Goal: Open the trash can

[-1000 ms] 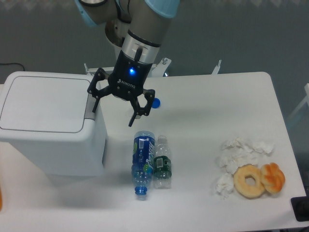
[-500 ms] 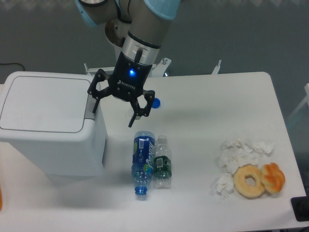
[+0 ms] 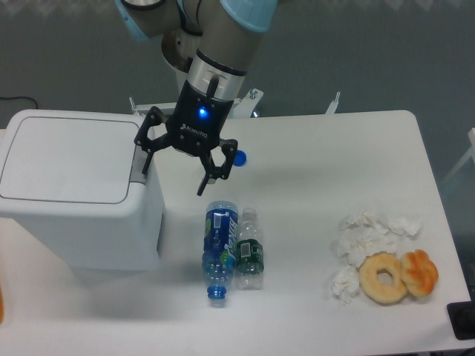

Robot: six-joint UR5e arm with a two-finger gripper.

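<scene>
The trash can [image 3: 74, 189] sits on the left side of the white desk [image 3: 326, 148]. It is a big white box made of hard plastic, and its lid is shut flat. It looks stiff and smooth, so it could be slippery. It is much too big for the claw to grab. I think the best spot to touch is the grey tab [image 3: 139, 162] on the right edge of the lid. A push down there should pop the lid up. The tab is small, so the push has to land right on it.

The claw [image 3: 174, 172] hangs just right of the trash can, close to the grey tab. Its two black fingers are spread wide apart and there is nothing between them. One finger [image 3: 147, 157] is right beside the tab. I cannot tell if it touches.

There is white writing on the claw's black body that looks like ROBOTIQ, below a small blue light. Two bottles [image 3: 232, 248] lie side by side near the middle of the desk. One has a blue label and one has a green label, but the words are too small to read.
</scene>
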